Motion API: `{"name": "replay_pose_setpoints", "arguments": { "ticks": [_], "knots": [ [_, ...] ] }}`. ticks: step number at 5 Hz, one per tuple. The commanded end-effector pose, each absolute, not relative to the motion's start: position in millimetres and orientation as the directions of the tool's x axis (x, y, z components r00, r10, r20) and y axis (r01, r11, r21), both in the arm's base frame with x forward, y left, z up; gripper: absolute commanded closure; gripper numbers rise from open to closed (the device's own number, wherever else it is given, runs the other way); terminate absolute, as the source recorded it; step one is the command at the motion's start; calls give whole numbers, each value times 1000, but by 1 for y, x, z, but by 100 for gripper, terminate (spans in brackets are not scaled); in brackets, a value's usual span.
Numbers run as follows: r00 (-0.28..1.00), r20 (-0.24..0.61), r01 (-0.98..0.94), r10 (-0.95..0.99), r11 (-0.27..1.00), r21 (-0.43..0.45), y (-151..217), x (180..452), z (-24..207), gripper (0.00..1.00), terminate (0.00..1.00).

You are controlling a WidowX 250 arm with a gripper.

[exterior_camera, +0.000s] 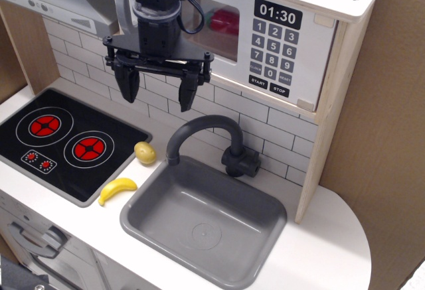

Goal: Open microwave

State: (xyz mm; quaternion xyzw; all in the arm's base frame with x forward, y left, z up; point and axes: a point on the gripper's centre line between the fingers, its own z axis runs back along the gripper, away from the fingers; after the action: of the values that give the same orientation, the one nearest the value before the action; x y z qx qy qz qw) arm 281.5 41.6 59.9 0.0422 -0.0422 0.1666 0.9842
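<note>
The microwave (285, 44) sits high at the back, a pale wooden box with a white door, a clear window and a black keypad under a clock display reading 01:30. A red object (224, 21) shows through the window. My gripper (158, 85) hangs in front of the door's left part, fingers pointing down and spread apart, holding nothing. The arm hides the left side of the door, and the grey bar handle (122, 1) shows only partly behind it. The door looks closed.
A grey sink (206, 220) with a curved dark faucet (202, 134) lies below the microwave. A black hob panel (66, 144) with red rings is at the left. A yellow banana (117, 190) and a yellow potato (145, 152) lie between hob and sink.
</note>
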Motion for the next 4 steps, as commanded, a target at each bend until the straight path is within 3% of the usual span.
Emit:
{"name": "replay_pose_setpoints", "arguments": {
  "ticks": [1,2,4],
  "knots": [
    [941,97,-332,324,941,69,42,281,60,0,0],
    [943,156,-308,294,948,78,79,296,59,0,0],
    [963,182,-215,197,973,89,144,326,64,0,0]
  ]
}}
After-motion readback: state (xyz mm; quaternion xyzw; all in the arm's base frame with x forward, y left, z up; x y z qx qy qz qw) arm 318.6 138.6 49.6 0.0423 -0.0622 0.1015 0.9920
